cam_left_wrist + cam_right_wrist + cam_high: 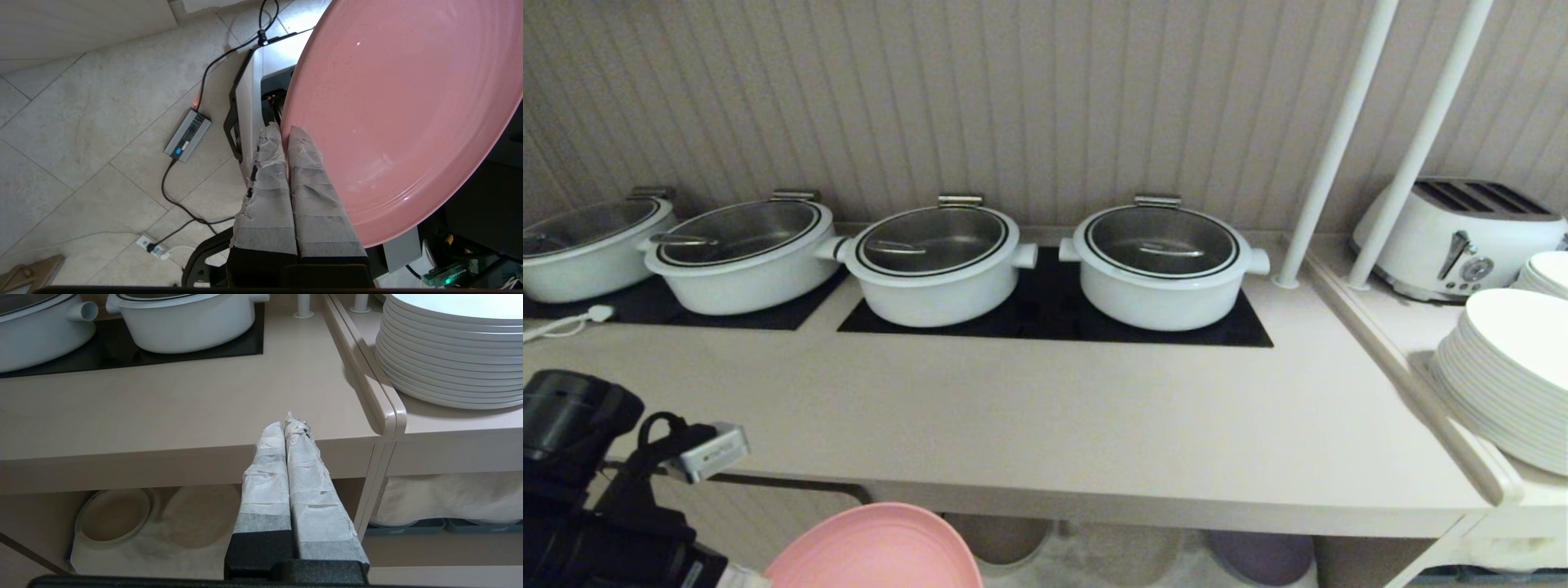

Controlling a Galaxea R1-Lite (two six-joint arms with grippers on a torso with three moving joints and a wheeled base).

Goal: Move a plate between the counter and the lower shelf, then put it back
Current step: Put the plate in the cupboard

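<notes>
The pink plate (pixel 876 549) hangs tilted in front of and below the counter's (pixel 1045 425) front edge, at the lower left of the head view. My left gripper (pixel 285 130) is shut on the rim of this plate (pixel 400 114), one taped finger on each face, over the floor. The lower shelf (pixel 163 543) with its white cloth lies under the counter (pixel 163 412). My right gripper (pixel 288 422) is shut and holds nothing; it sits in front of the counter's edge, near its right end.
Several white lidded pots (pixel 935 265) stand on black hob panels (pixel 1054 314) at the back. On the side top to the right are a stack of white plates (pixel 1507 376), a toaster (pixel 1462 237) and one white pole; another white pole stands on the main counter. A beige plate (pixel 112 514) lies in the shelf.
</notes>
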